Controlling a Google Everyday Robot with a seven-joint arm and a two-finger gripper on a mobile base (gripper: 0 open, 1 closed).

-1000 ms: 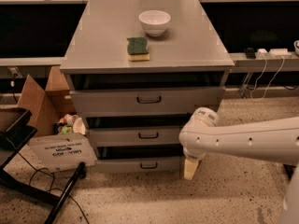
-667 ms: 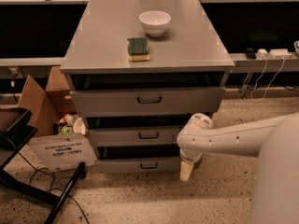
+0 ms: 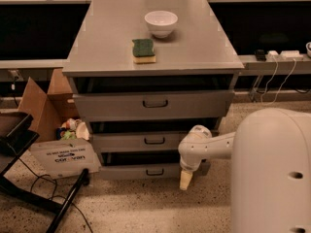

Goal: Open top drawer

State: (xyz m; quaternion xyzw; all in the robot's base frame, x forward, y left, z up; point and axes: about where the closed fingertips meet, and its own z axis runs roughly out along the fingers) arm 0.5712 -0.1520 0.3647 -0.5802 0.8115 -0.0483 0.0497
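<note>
The top drawer (image 3: 121, 106) is the widest grey front on the cabinet, just under the tabletop, with a small dark bar handle (image 3: 155, 103) at its centre and a dark gap above it. My gripper (image 3: 185, 179) hangs pointing down at the floor, low and in front of the right end of the bottom drawer (image 3: 121, 171). It is well below the top drawer's handle and touches nothing. The white arm (image 3: 209, 147) runs from it to the large white body at the lower right.
A white bowl (image 3: 161, 23) and a green sponge (image 3: 144, 50) sit on the grey cabinet top (image 3: 107, 42). The middle drawer (image 3: 121, 141) lies between the other two. An open cardboard box (image 3: 41, 106) with clutter and a white printed front, and black chair legs (image 3: 68, 203) stand left.
The gripper has drifted a little left along the bottom drawer's right end, still pointing down. The arm's white body now fills more of the lower right. The drawers have not moved.
</note>
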